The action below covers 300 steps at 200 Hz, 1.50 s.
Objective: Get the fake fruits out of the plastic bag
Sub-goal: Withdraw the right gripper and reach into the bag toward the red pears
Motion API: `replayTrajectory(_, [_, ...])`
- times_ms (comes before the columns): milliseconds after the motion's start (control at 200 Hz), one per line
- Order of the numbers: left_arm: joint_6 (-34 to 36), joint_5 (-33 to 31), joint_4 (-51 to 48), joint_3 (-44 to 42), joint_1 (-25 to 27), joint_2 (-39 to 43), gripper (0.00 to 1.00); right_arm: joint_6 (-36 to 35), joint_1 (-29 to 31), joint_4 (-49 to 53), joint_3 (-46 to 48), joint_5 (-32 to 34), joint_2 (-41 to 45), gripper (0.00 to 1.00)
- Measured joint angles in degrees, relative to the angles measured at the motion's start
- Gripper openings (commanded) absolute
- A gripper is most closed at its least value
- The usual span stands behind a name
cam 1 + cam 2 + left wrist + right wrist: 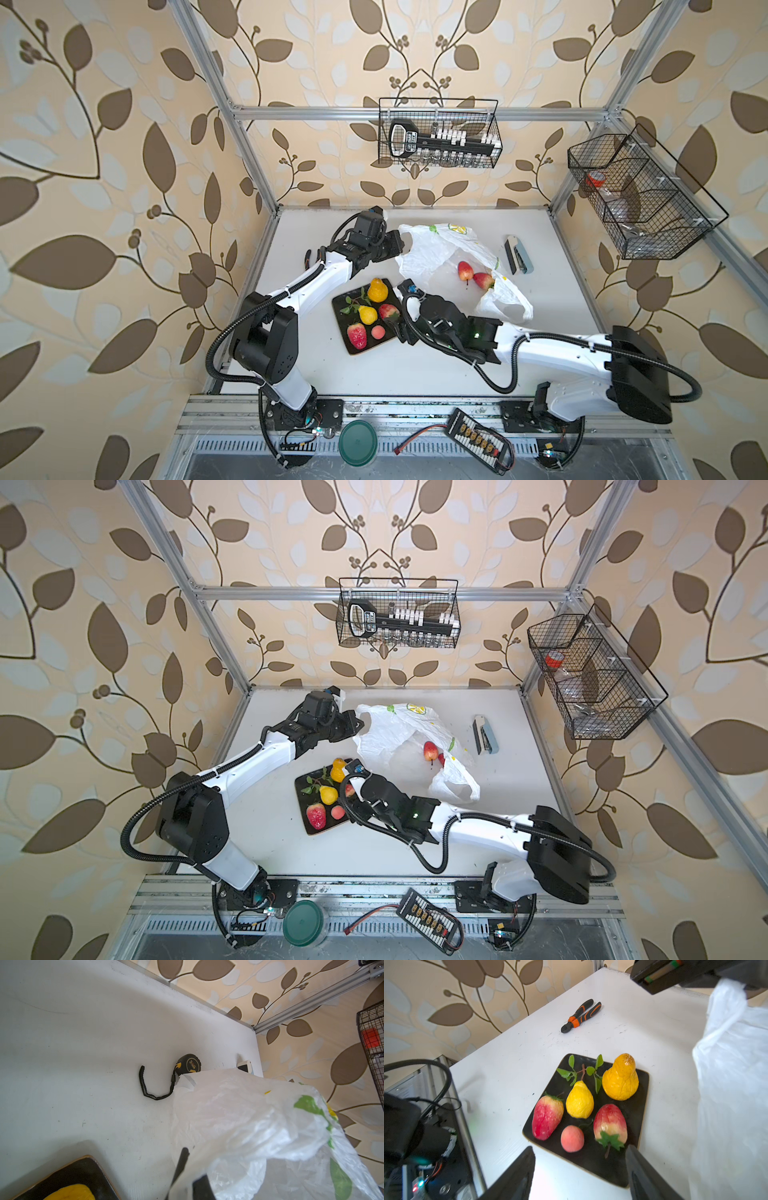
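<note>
Plate (pixel 600 1167): black, square, front-left of the bag, apart from it.
Fruits on plate: 5 pcs. Strawberry A (pixel 547 1118), peach (pixel 572 1138), yellow pear (pixel 579 1102) w/ leaf sprig, strawberry B (pixel 610 1122), orange pear (pixel 620 1080).
Right claw (pixel 580 1148): jaws wide, nothing btwn them. Sits over the plate's right edge. Peach and strawberry B lie just ahead of the tips, clear of both fingers.
Left claw (pixel 403 246): closed on the bag's rear-left rim, film pinched btwn the fingers (pixel 182 1159). Rim is held raised off the table.
Plastic bag (pixel 428 253): white, lemon print, crumpled. Mouth gapes toward the front. Lies right-rear of the right claw, near it.
Fruits in bag: 2 pcs. Apple A (pixel 464 270) and apple B (pixel 483 280) lie touching in the open mouth. Right-front of the left claw, right-rear of the right claw, apart from both.
Stapler (pixel 517 255): just right of the bag.
</note>
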<state>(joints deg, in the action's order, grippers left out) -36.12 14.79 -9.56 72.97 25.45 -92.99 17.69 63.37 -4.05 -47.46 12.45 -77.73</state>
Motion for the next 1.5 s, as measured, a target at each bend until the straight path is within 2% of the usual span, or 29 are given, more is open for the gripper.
replayTrajectory(245, [-0.4, 0.2, 1.3, -1.5, 0.0, 0.4, 0.00, 2.2, 1.9, 9.5, 0.8, 2.3, 15.3, 0.49])
replayTrajectory(395, [-1.4, 0.8, 2.1, -3.4, 0.0, 1.3, 0.00, 4.4, 0.8, 17.1, -2.0, 6.1, 18.2, 0.44])
replayTrajectory(640, [-2.9, 1.7, 2.9, -6.5, 0.2, 4.4, 0.00, 6.6, -8.7, 25.9, -9.6, 7.6, 15.2, 0.39])
replayTrajectory(935, [-4.2, 1.5, 3.7, -9.0, 3.8, 7.1, 0.00, 7.7, -19.0, 28.4, -10.4, 4.9, 7.7, 0.36])
replayTrajectory(1200, [-4.8, 0.7, 3.5, -9.7, 7.4, 9.4, 0.00, 9.3, -23.5, 27.5, -8.5, 4.5, -0.3, 0.40])
replayTrajectory(1369, [-5.0, -0.5, 3.7, -10.1, 10.3, 11.7, 0.00, 10.2, -29.2, 26.7, -3.3, 5.1, -1.0, 0.43])
replayTrajectory(1499, [-5.5, -1.3, 3.8, -11.3, 12.3, 12.8, 0.00, 10.4, -34.7, 26.5, 0.2, 4.9, -0.2, 0.49])
